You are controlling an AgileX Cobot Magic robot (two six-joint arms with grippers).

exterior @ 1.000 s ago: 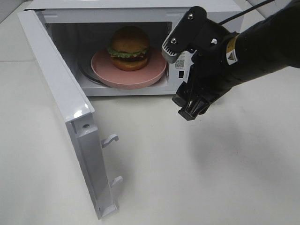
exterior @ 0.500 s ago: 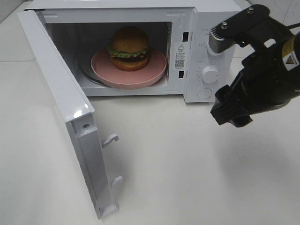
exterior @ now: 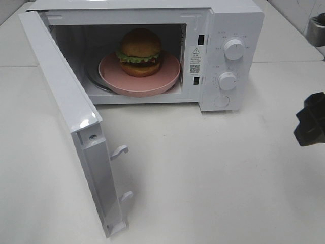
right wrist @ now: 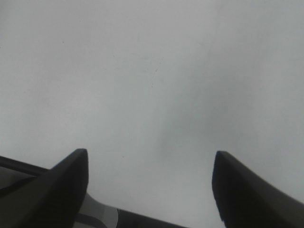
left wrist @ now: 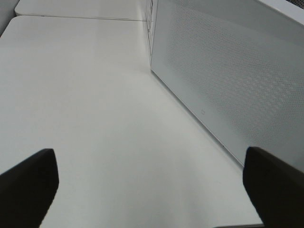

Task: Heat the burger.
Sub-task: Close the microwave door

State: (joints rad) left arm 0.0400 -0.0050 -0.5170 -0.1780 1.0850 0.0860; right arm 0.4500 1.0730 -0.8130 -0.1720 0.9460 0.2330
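Here, the burger sits on a pink plate inside the microwave at the table's back edge, door swung wide. The right gripper hovers at the right edge, fingers apart. The left gripper's fingers spread wide beside the door.

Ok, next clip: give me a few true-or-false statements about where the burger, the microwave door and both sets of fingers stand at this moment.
1. The burger sits on the pink plate inside the microwave. True.
2. The microwave door is shut. False: the door stands wide open.
3. The right fingers grip the burger. False: the right fingers are apart with nothing between them, over the bare table, away from the microwave.
4. The left fingers are spread wide and hold nothing. True.
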